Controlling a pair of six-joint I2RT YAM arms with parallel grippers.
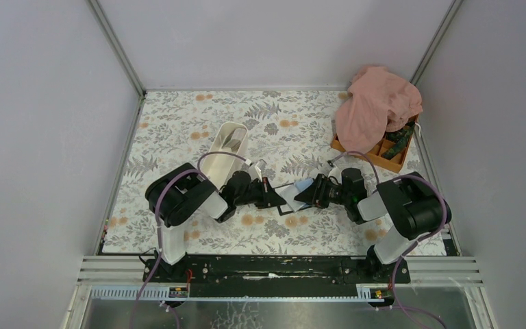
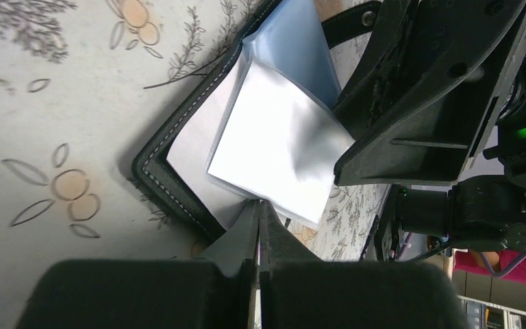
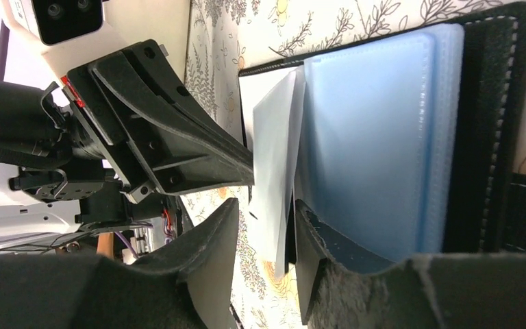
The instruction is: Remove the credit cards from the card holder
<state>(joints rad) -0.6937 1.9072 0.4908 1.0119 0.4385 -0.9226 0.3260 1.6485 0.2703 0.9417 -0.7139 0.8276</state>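
The card holder (image 1: 292, 197) lies on the flowery table (image 1: 178, 130), on the near side of the white tray (image 1: 241, 152) and a little to the right of it, between the two arms. It is open like a book, with its inside facing up, so the pockets can be reached. The left gripper (image 2: 259, 219) is squeezed all the way shut, and its tip sits right at the holder's stitched black edge. I think it is there to pin the holder down so it cannot slide, but I cannot tell if it is pinching anything. The right gripper (image 3: 264, 233) has its jaws apart, one on each side of a white leaf (image 3: 274, 137) that stands up from the blue pockets (image 3: 370, 137). It is not pinching the leaf yet. I cannot tell if the leaf is a card or a sleeve. The holder's long way seems to run from one gripper to the other, and the leaf's loose edge points at the right gripper.
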